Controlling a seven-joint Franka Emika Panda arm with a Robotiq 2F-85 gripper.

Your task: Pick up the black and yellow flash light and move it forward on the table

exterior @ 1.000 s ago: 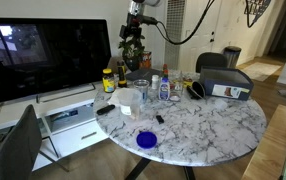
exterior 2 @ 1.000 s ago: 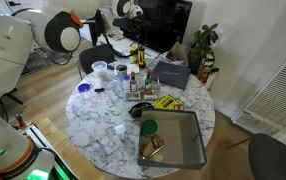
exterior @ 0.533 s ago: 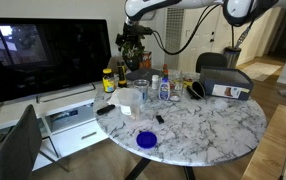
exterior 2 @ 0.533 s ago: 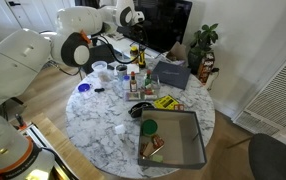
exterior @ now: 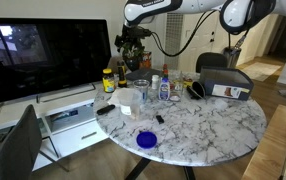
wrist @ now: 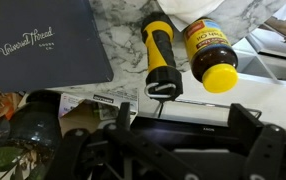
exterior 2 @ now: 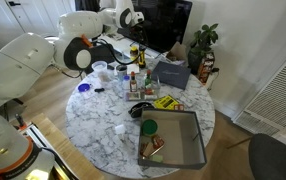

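Against the picture of a second ago, the arm is seen slightly lower over the far side of the table [exterior: 215,125]. Then it already reached out there. Against half a second ago, only a slight shift is seen. The gripper [exterior: 133,41] is held above the cluttered far rim, and nothing on the table is seen to have moved.

In the wrist view the gripper [wrist: 183,118] is shown with its fingers spread apart and nothing between them. The black and yellow flash light [wrist: 160,56] is found standing upright on the marble, just beyond the fingertips. Its black head is turned toward the gripper and its yellow body is below. A brown bottle with a yellow cap [wrist: 211,57] lies just beside it on one side. A dark box with white script [wrist: 43,40] is seen near it on the other side.

The flash light stands close to the table's edge, beneath the fingers. Bare marble is seen beyond the box and the bottle. In an exterior view a wide stretch of open top is seen around a blue lid [exterior: 146,140], well apart from the gripper.
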